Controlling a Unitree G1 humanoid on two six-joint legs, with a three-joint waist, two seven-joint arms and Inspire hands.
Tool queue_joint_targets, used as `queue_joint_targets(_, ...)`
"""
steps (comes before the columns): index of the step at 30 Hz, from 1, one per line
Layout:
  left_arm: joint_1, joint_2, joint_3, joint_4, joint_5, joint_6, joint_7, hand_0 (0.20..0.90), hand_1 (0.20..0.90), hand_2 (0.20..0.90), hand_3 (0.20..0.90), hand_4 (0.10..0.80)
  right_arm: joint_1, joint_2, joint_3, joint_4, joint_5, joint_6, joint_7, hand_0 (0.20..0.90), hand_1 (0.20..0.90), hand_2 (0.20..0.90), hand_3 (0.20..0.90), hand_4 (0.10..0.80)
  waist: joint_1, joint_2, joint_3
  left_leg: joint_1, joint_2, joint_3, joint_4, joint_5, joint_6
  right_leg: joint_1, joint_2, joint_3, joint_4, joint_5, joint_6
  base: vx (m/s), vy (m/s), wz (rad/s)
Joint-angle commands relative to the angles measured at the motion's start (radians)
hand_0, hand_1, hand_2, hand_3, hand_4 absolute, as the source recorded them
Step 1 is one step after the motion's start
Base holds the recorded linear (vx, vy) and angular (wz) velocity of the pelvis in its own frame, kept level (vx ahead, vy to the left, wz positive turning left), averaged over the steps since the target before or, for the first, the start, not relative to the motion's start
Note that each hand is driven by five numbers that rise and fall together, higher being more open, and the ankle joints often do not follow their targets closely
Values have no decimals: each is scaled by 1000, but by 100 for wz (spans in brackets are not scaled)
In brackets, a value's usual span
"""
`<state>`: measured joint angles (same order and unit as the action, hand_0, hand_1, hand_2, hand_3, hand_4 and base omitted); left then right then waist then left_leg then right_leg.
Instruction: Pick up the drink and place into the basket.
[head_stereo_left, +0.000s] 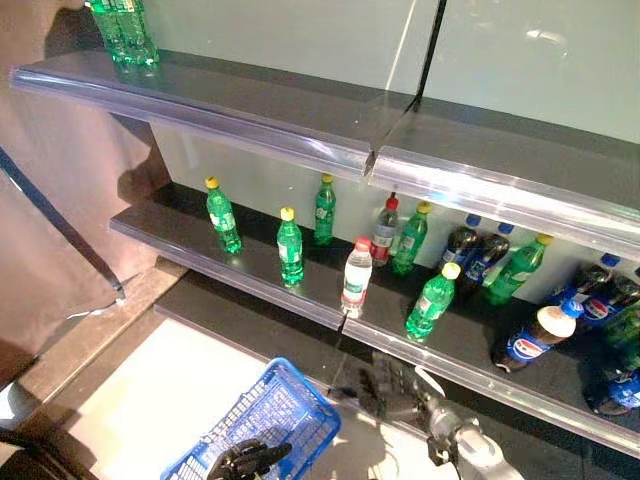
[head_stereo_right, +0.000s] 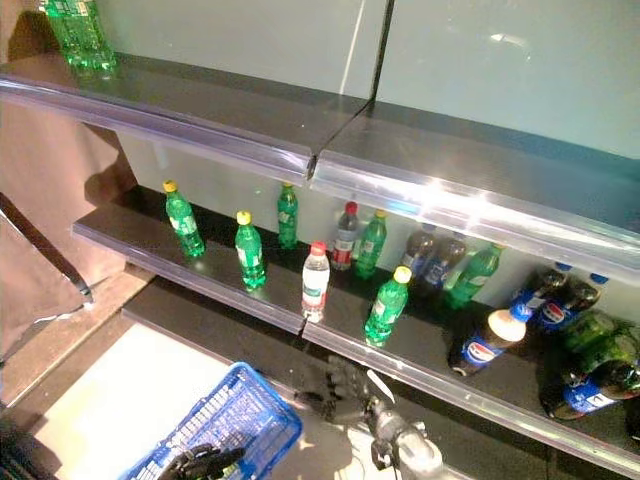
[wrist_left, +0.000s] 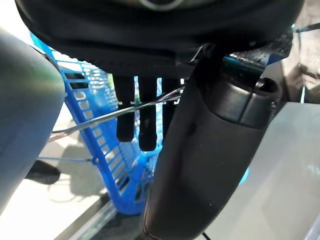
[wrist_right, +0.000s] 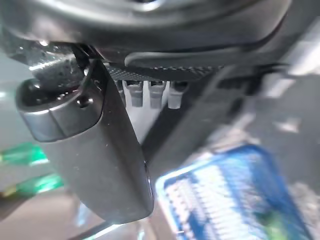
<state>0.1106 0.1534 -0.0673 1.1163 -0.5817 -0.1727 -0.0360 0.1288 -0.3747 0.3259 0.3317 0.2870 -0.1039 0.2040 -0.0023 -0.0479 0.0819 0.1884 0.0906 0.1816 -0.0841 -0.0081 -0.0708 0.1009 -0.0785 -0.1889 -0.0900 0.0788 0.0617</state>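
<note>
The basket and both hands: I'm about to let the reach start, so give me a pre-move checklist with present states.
1. Blue basket held by left hand, fingers over its wire handle: ok.
2. Basket holds a green bottle already: ok.
3. Right hand free, holding nothing, fingers relaxed: ok.
4. White water bottle upright at the shelf's front edge, above the right hand: ok.
5. Neighbouring green bottle upright, could be knocked: not ok.

Two long dark shelves run along a pale wall. The top shelf (head_stereo_left: 300, 115) has a clear front strip that shines. The lower shelf (head_stereo_left: 180, 235) sits under it. A brown curtain (head_stereo_left: 60, 200) hangs on the left side.
</note>
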Motion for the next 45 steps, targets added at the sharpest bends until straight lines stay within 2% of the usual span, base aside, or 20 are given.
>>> queue_joint_targets(1,22,80,-7,-1,57,-74,-19,300,300,300,200,100,-70,-52,-36,-170,57,-101,106,900,900,900,900,800,-9,-16,7,-44,-48,-24,0,-14,32,34,8,-28,33,-70,13,-1,-6,-4)
queue_joint_targets(5,46,87,14,15,75,-98,-47,300,300,300,200,100,-104,-136,-135,-402,204,-89,281,900,900,900,900,800,-10,-19,-3,-42,-39,-8,0,-16,28,35,3,-32,29,-69,17,0,-2,-1)
queue_joint_targets(9,52,83,24,31,83,-112,-54,300,300,300,200,100,-128,-156,-207,-534,351,-88,338,900,900,900,900,800,-13,-18,-11,-41,-35,2,0,-18,26,33,1,-29,28,-69,19,0,0,0)
queue_joint_targets(11,56,79,30,41,88,-119,-61,300,300,300,200,100,-146,-136,-255,-589,435,-129,347,900,900,900,900,800,-15,-15,-17,-42,-32,6,1,-21,25,31,-1,-27,29,-71,20,0,0,0)
queue_joint_targets(14,60,69,35,55,93,-128,-65,300,300,300,200,100,-166,-108,-312,-635,452,-192,260,900,900,900,900,800,-18,-7,-27,-42,-31,10,1,-25,25,28,-5,-25,28,-72,20,6,25,-1)
queue_joint_targets(19,66,37,34,53,94,-137,-43,300,300,300,200,100,-157,-83,-386,-618,232,-346,-112,900,900,900,900,800,-32,7,-35,-44,-33,19,4,-29,28,20,-8,-17,30,-71,19,-3,40,-3)
queue_joint_targets(20,68,30,38,47,85,-135,-38,300,300,300,200,100,-138,-74,-398,-614,218,-342,-191,900,900,900,900,800,-39,12,-33,-45,-34,22,4,-29,30,17,-8,-13,31,-70,19,-20,42,-6)
queue_joint_targets(23,63,24,38,42,75,-127,-28,300,300,300,200,100,-125,-69,-396,-583,139,-313,-265,900,900,900,900,800,-47,16,-30,-45,-36,24,2,-28,33,16,-7,-8,27,-68,18,1,24,-11)
queue_joint_targets(30,57,29,31,24,68,-97,-12,300,300,300,200,100,-126,-111,-370,-556,123,-223,-344,900,900,900,900,800,-43,16,-15,-52,-43,19,7,-26,37,11,-6,-13,42,-76,12,14,7,-6)
queue_joint_targets(38,71,33,18,26,66,-101,-12,300,300,300,200,100,-110,-119,-348,-531,102,-193,-376,900,900,900,900,800,-35,16,6,-64,-62,8,24,-36,47,2,-10,-18,51,-79,11,21,8,0)
queue_joint_targets(43,78,39,8,-2,69,-87,-5,300,300,300,200,100,-103,-126,-328,-533,120,-174,-306,900,900,900,900,800,-29,13,20,-77,-67,4,38,-42,51,-8,-11,-18,63,-83,12,6,2,0)
queue_joint_targets(45,76,45,0,-15,66,-81,-4,300,300,300,200,100,-103,-135,-306,-541,153,-156,-224,900,900,900,900,800,-27,11,26,-85,-69,1,44,-43,53,-16,-11,-17,70,-85,12,0,0,0)
